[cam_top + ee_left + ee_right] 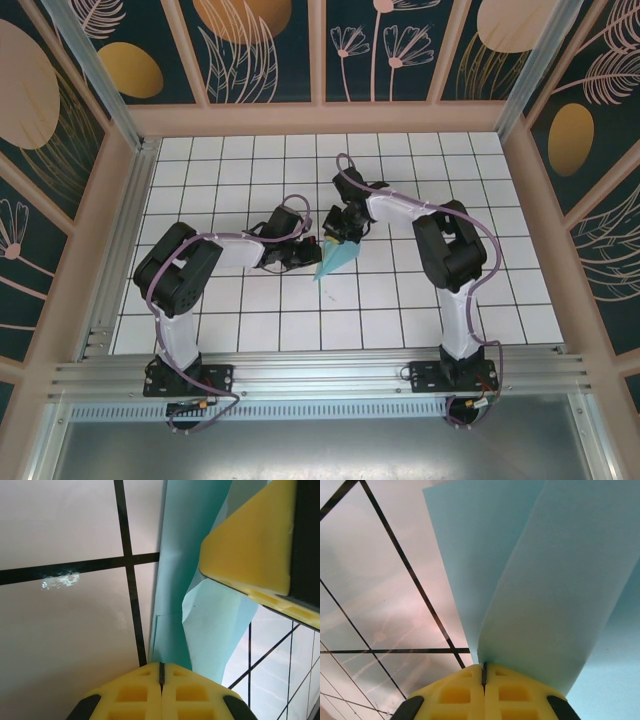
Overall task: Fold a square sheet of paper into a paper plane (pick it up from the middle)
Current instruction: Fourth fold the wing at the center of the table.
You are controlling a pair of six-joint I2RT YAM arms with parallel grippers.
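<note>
- Stood on a white table (pixel 400 300) with black grid lines, closed in by dark teal walls (pixel 260 50) painted with plants and framed in pale wood.
- Reached in from the bottom of the top view with both arms, elbows bent outward, wrists meeting near the centre.
- Had the left gripper (pixel 161 669) fully closed, pinching the turquoise paper plane (pixel 172 605).
- Had the right gripper (pixel 484 670) closed too, clamped on the same paper.
- Held the plane near the centre of the top view, point toward lower left.
</note>
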